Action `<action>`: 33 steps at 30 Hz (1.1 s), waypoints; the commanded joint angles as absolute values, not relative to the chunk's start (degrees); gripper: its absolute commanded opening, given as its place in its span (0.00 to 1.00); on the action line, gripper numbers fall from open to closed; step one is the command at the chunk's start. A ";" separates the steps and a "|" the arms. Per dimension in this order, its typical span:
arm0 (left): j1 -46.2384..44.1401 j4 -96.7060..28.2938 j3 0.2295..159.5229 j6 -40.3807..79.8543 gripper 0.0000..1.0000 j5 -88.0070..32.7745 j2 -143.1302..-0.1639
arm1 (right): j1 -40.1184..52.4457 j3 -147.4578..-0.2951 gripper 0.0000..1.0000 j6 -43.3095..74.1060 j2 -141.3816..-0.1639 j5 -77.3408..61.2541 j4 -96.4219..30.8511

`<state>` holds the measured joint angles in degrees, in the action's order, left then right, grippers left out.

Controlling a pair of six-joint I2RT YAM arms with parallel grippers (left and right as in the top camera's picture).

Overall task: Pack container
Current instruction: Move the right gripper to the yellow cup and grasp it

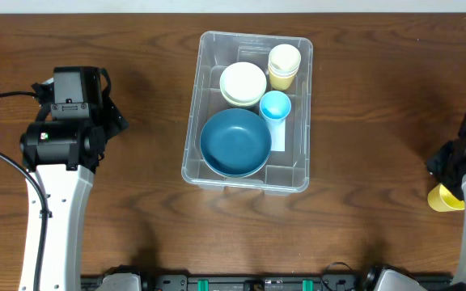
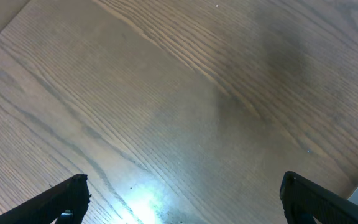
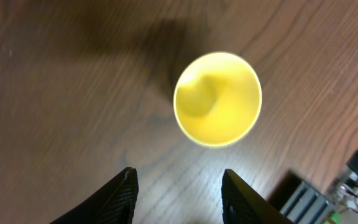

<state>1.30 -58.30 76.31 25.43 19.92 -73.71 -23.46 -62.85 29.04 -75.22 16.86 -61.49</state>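
The container, a large clear plastic bin, sits at the table's middle back. It holds a dark blue bowl, a stack of cream bowls, a pale yellow cup stack and a light blue cup. A yellow cup stands upright on the table at the far right, partly under my right arm; it also shows in the right wrist view. My right gripper is open above the table just short of that cup. My left gripper is open and empty over bare wood, far left of the container.
The left arm's body stands at the left of the table. The table's front edge with a black rail runs along the bottom. A rail corner shows in the right wrist view.
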 commanded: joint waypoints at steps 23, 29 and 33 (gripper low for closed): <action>1.50 -58.46 76.40 25.10 0.98 21.08 -73.36 | -34.22 -47.20 0.65 19.38 -74.65 6.61 -40.40; 1.50 -58.48 76.40 25.10 0.98 21.08 -73.36 | -34.65 -45.74 0.69 17.65 -75.02 5.02 -37.85; 1.50 -58.48 76.40 25.10 0.98 21.08 -73.36 | -34.65 -45.74 0.66 16.60 -76.58 3.57 -36.21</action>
<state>1.30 -58.33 76.31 25.43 19.92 -73.71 -34.33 -46.26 18.55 -75.50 5.50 -36.80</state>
